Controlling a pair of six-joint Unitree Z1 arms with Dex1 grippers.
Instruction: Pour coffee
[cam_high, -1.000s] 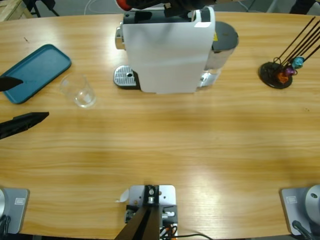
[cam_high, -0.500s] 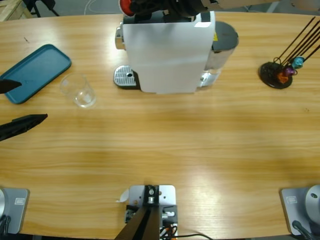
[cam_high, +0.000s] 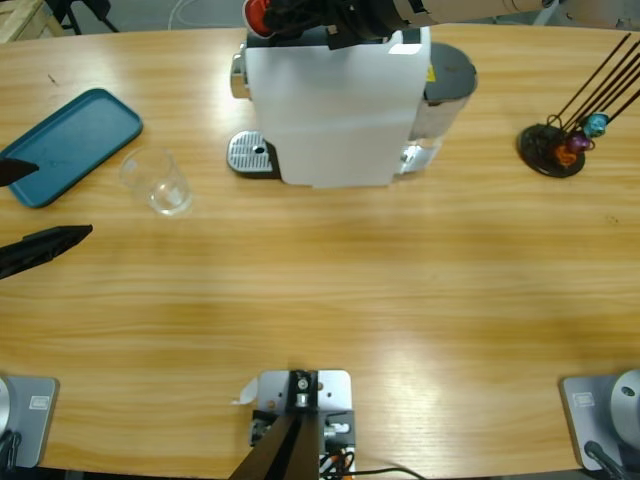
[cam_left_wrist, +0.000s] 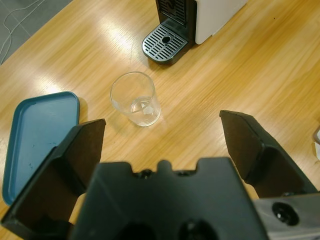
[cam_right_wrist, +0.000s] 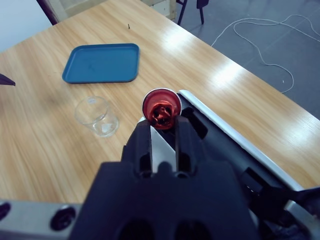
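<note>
Over the table (cam_high: 330, 280), right hand (cam_right_wrist: 162, 131) pinches red capsule (cam_right_wrist: 161, 109).

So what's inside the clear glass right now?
Nothing that shows: the glass looks empty in both wrist views, its clear base visible, standing on the table beside the teal tray. No coffee is visible in it.

long light-wood table (cam_high: 330, 290) | teal rounded plastic tray (cam_high: 72, 145), far left | clear empty glass tumbler (cam_high: 157, 181), beside tray | white boxy coffee machine (cam_high: 335, 100), back centre | black capsule stand (cam_high: 552, 150), right
</note>
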